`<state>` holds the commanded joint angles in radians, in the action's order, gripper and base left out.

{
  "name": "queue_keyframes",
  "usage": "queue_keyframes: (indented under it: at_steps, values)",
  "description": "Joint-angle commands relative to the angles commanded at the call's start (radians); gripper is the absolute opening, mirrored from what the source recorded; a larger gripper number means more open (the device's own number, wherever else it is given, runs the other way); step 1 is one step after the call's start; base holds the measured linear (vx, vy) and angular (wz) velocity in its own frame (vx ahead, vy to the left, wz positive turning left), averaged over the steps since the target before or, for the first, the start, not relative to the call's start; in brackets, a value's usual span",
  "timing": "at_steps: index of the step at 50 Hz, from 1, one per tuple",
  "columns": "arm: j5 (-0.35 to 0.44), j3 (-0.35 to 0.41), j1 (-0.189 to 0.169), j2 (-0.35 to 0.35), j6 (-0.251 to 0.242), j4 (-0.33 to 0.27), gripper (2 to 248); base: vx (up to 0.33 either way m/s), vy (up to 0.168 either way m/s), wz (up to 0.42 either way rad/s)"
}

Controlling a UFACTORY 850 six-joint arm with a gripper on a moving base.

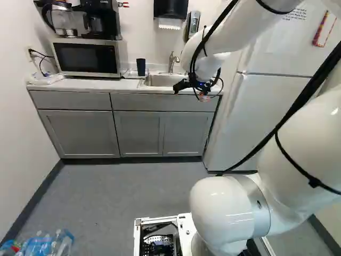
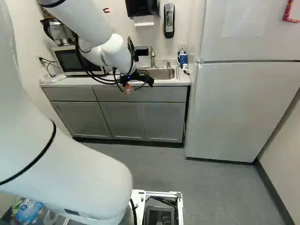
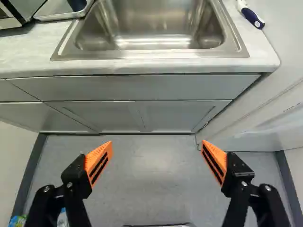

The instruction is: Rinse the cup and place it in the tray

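My gripper hangs before the counter's front edge by the sink in the left base view. In the wrist view the gripper is open, its orange-padded fingers wide apart over the floor with nothing between them. Ahead of them lies the empty steel basin of the sink. A dark blue cup stands upright on the counter left of the basin, seemingly on the shallow tray. Only the lower part of the cup shows in the wrist view; the arm hides it in the right base view.
The faucet rises behind the basin. A microwave with a coffee maker on top is left of the cup. A blue-labelled bottle and a blue-and-white brush handle are right of the sink, near the fridge. Bottles lie at lower left.
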<state>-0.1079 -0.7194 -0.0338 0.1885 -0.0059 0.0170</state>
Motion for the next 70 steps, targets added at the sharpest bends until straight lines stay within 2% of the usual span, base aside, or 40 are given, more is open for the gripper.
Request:
queue_keyframes:
  at_steps: [36, 52, 70]
  values:
    - [0.453, 0.292, 0.016, 0.042, 0.003, -0.008, 247, 0.000, 0.000, 0.000]
    - [0.620, 0.400, 0.021, 0.057, 0.004, -0.011, 247, 0.000, 0.000, 0.000]
    - [0.762, 0.491, 0.026, 0.070, 0.005, -0.013, 247, 0.000, 0.000, 0.000]
